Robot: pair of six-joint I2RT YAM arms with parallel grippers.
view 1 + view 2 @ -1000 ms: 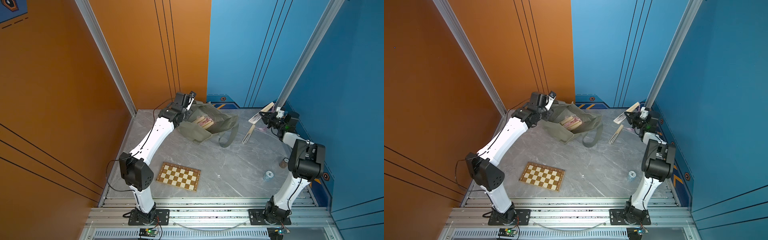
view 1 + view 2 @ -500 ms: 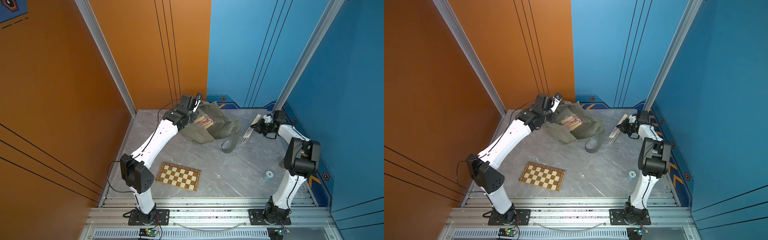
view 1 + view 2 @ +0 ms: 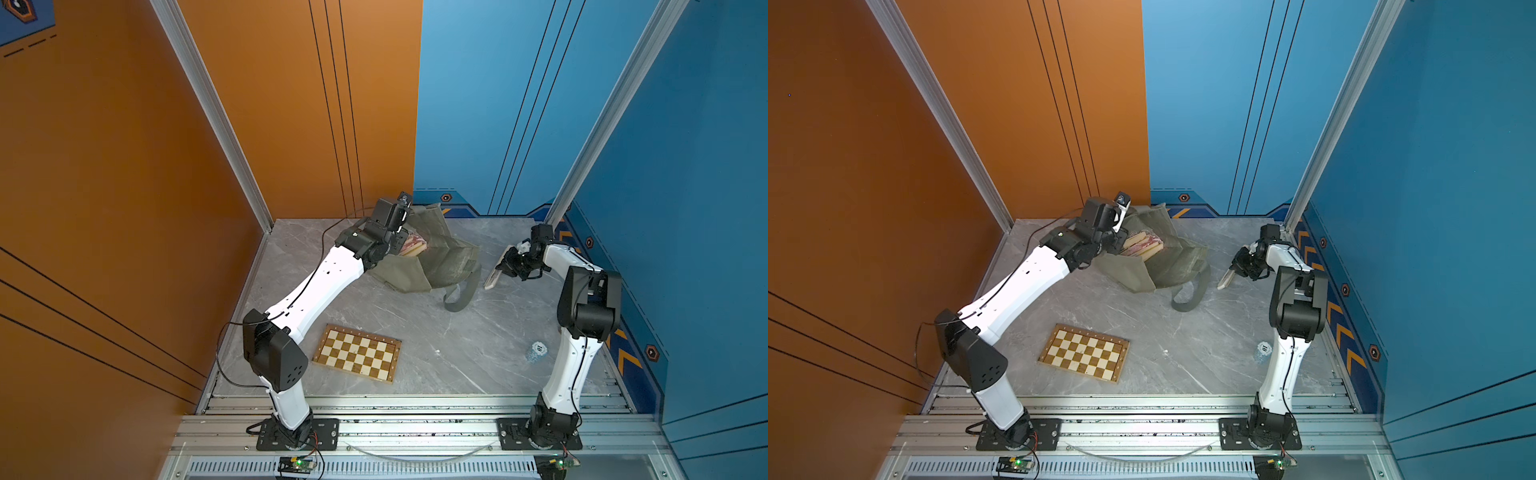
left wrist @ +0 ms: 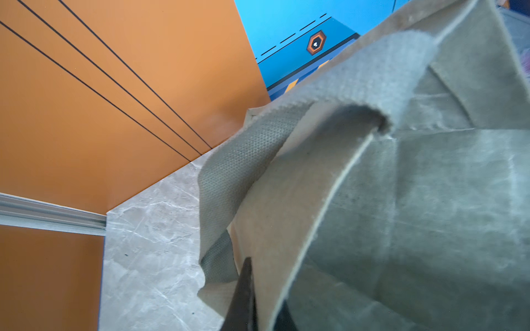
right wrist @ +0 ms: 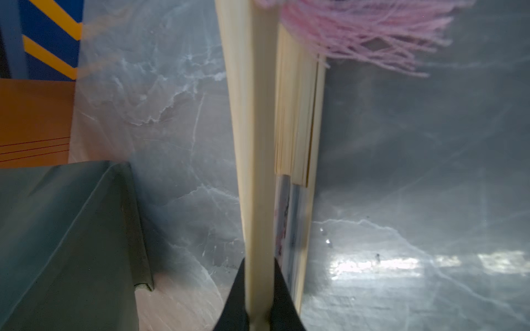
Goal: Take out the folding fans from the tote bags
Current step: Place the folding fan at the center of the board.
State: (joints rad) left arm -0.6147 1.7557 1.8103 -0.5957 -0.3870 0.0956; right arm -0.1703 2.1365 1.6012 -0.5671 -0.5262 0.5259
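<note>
**Right wrist view: fan pinched by one outer stick**

The right wrist view shows the right gripper with its jaws narrow, closed on the pale outer stick of one folding fan. A pink tassel hangs at the fan's far end. Just beside the held stick runs a stack of thin ribs with a pale printed leaf. Whether these belong to the same fan or to another lying alongside cannot be told.

Handling, as judged: the fan looks light and stiff along its length, but the sticks are smooth and the ribs thin. A pinch on one outer stick alone may let the rest splay or pivot. A hold across the whole closed pack, near mid-length, looks safer. The tassel is likely to snag on fabric.

Both top views place the fan outside the tote bag, near its strap loop. It slants down toward the grey surface, and contact with it is not clear. A bundle of fans sits in the bag's mouth, which neither wrist view shows. The chessboard lies well apart.

The left wrist view adds what the top views hide. The left gripper has its jaws shut on the bag's fabric edge, holding the mouth raised. The bag is soft and creased, and it would likely slump over the bundle if let go.
</note>
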